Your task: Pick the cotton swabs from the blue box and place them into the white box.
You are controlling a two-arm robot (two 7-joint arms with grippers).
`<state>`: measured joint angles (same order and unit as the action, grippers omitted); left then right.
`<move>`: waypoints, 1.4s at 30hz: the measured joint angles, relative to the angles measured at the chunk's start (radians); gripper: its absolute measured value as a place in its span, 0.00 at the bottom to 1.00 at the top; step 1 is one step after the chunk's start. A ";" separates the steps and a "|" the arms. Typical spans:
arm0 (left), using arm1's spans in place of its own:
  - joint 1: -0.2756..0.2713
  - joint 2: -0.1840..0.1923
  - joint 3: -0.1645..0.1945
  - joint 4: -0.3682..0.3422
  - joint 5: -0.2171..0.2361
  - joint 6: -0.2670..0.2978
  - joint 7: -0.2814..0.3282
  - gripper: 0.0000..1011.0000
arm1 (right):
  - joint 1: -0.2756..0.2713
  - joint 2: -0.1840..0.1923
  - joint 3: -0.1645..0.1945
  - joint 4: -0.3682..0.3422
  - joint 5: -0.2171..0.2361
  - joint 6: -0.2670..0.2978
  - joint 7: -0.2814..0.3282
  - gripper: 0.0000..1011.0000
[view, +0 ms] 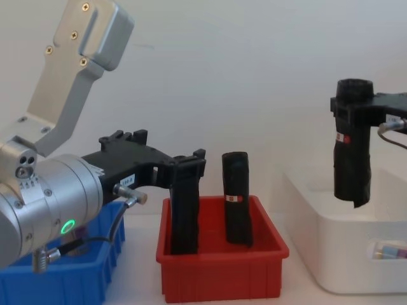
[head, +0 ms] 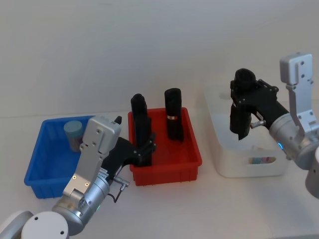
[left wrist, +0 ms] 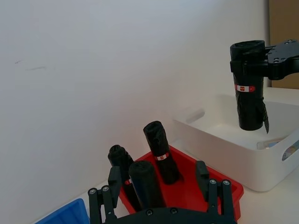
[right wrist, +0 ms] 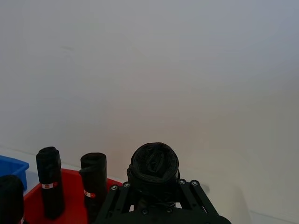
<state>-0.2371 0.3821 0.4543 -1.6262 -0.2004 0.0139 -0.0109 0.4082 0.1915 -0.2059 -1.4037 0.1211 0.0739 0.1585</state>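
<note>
One tub of cotton swabs (head: 74, 133) with a pale lid stands in the far corner of the blue box (head: 42, 164). Another tub (head: 262, 160) lies in the white box (head: 219, 144) and shows through a handle cutout. My right gripper (head: 245, 97) hangs over the white box, shut on a tall black roll (head: 239, 122) held upright above its floor. My left gripper (head: 145, 148) reaches over the red tray (head: 169, 169). Its fingers stand open on either side of a black roll (left wrist: 145, 183) without touching it.
The red tray sits between the two boxes and holds three upright black rolls, one at its far right (head: 173, 119). A white wall runs behind the table. The left arm's body (head: 84, 194) hangs over the blue box's near right corner.
</note>
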 joint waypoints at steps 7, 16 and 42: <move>0.000 0.000 0.000 0.000 0.000 0.000 0.000 0.99 | -0.006 0.005 0.003 0.006 0.004 0.016 0.009 0.44; 0.000 0.000 0.000 0.000 0.000 0.000 0.000 0.99 | -0.010 0.009 0.005 0.010 0.008 0.016 0.024 0.75; 0.000 0.000 0.000 0.000 0.000 0.000 0.000 0.99 | -0.031 0.021 0.013 -0.024 0.020 -0.013 0.034 0.99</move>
<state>-0.2372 0.3821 0.4542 -1.6262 -0.2004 0.0138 -0.0109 0.3777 0.2126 -0.1926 -1.4272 0.1408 0.0606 0.1922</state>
